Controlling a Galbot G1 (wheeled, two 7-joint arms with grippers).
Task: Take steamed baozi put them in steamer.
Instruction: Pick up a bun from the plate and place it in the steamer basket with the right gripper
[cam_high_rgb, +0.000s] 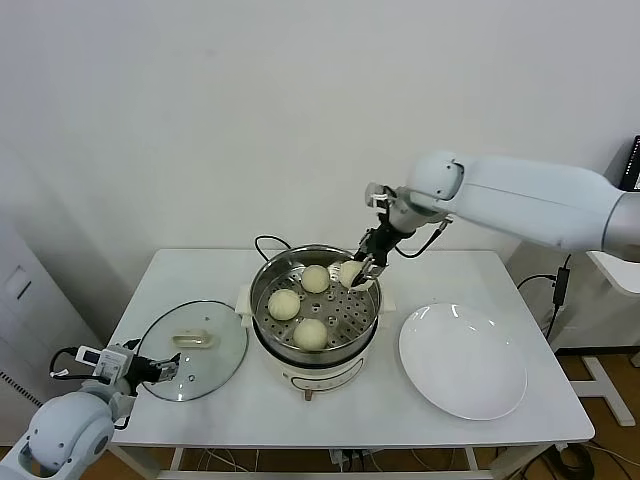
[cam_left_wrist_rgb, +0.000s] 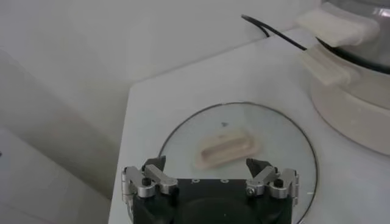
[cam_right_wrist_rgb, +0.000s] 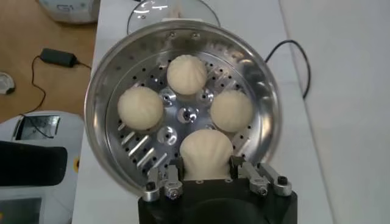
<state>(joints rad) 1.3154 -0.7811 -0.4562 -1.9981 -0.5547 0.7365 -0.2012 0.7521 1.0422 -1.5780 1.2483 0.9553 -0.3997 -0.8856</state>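
The steamer (cam_high_rgb: 262, 285) stands mid-table, a shiny steel pot with a perforated tray on a cream base. Three pale baozi lie on its tray (cam_high_rgb: 315, 279) (cam_high_rgb: 284, 303) (cam_high_rgb: 310, 333). My right gripper (cam_high_rgb: 357, 272) is shut on a fourth baozi (cam_high_rgb: 350, 273) and holds it over the tray's right rear part. In the right wrist view the held baozi (cam_right_wrist_rgb: 206, 153) sits between the fingers (cam_right_wrist_rgb: 175, 169), with three others (cam_right_wrist_rgb: 186, 74) (cam_right_wrist_rgb: 140, 107) (cam_right_wrist_rgb: 231, 110) on the tray (cam_right_wrist_rgb: 183, 114) beyond. My left gripper (cam_high_rgb: 170, 369) is open and idle by the glass lid.
A round glass lid (cam_high_rgb: 192, 350) with a cream handle lies left of the steamer, also in the left wrist view (cam_left_wrist_rgb: 237, 146). A flat white plate (cam_high_rgb: 462, 360) lies to the right. A black cord (cam_high_rgb: 265, 241) runs behind the steamer.
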